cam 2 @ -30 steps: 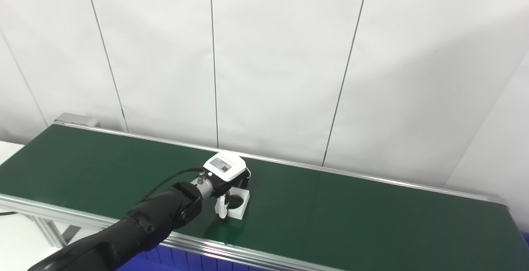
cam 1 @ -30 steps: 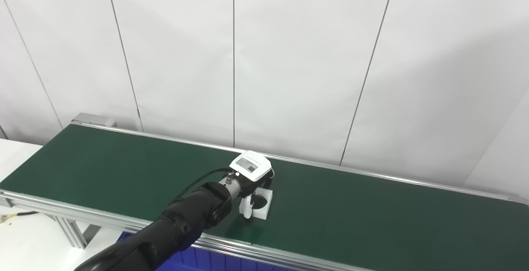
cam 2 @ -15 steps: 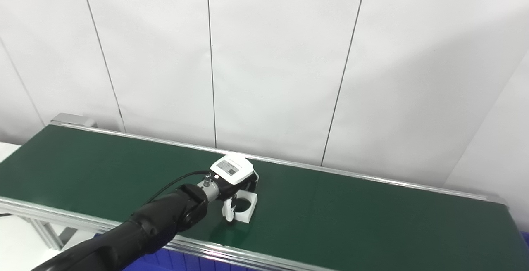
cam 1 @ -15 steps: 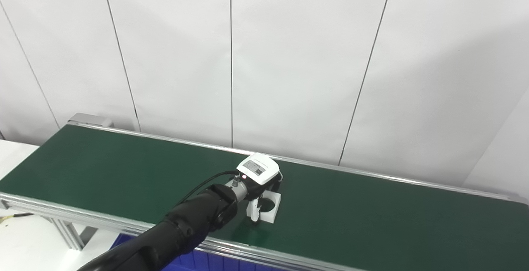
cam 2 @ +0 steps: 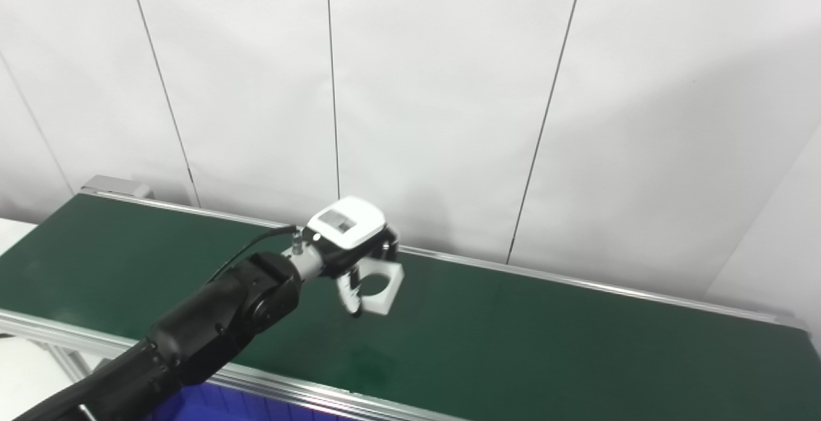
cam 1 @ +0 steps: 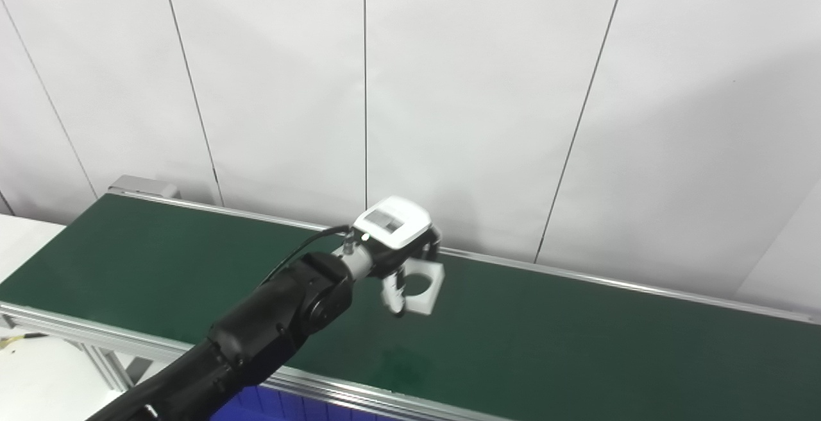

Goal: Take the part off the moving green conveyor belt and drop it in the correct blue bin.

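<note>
My left hand is shut on a white square part with a round hole and holds it in the air above the green conveyor belt. The same hand and part show in the right eye view. The part's shadow lies on the belt below. The black left arm reaches in from the bottom left. The right hand is out of view.
A strip of blue bin shows under the belt's near rail at the bottom edge. A white panelled wall stands behind the belt. A white table surface lies at the far left.
My left hand has lifted the white part off the belt and raised it; half a second ago the part sat on the belt under the hand.
</note>
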Tool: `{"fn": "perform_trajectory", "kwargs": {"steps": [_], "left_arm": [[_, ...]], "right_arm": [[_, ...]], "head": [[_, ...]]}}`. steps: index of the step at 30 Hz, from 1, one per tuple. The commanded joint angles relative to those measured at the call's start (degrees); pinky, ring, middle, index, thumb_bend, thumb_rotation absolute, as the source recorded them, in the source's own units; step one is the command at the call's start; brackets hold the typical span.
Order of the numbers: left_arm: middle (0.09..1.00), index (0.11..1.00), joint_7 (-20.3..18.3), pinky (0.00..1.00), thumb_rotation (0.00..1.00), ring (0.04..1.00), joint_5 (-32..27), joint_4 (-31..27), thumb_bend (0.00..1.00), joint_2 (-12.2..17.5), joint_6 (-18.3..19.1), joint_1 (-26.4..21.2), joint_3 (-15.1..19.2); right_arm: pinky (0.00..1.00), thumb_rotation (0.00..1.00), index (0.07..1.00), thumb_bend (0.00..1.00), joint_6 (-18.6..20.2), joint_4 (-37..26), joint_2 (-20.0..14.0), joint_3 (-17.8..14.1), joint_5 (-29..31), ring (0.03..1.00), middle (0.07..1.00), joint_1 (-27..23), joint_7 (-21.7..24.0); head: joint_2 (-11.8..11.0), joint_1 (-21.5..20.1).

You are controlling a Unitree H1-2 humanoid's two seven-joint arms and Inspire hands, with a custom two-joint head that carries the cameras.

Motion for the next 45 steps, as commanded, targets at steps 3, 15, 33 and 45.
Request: {"fn": "perform_trajectory", "kwargs": {"steps": [3, 15, 33, 45], "left_arm": [[0.504, 0.517, -5.39, 0.40, 0.00, 0.419, -1.63, -8.18, 0.50, 2.78, 1.66, 0.44, 4.28], [0.507, 0.518, -18.24, 0.40, 0.00, 0.419, -3.55, -23.39, 0.50, 3.53, 6.14, 5.42, 10.87], [0.505, 0.520, -23.71, 0.40, 0.00, 0.420, -1.35, -31.95, 0.50, 4.45, 5.83, 21.98, 13.29], [0.501, 0.541, -17.10, 0.37, 0.00, 0.407, 0.50, -25.56, 0.50, 6.26, 2.56, 31.28, 16.53]], "right_arm": [[0.99, 0.98, 0.978, 1.00, -2.01, -2.65, 0.45, -1.42, 0.64, 0.999, 0.991, -1.53, 1.87], [0.96, 0.97, 0.953, 0.99, -1.96, -8.07, 1.59, -4.25, 0.59, 0.977, 0.970, -3.01, 4.03], [0.94, 0.97, 0.949, 1.00, -1.59, -10.75, 1.81, -6.12, 1.17, 0.966, 0.963, -1.80, 6.27], [0.94, 0.97, 0.951, 0.99, -1.95, -9.23, 2.09, -6.14, 0.36, 0.967, 0.965, -1.82, 6.23]], "head": [[5.36, 0.39], [17.19, 2.16], [16.66, 4.24], [14.33, 4.16]]}}
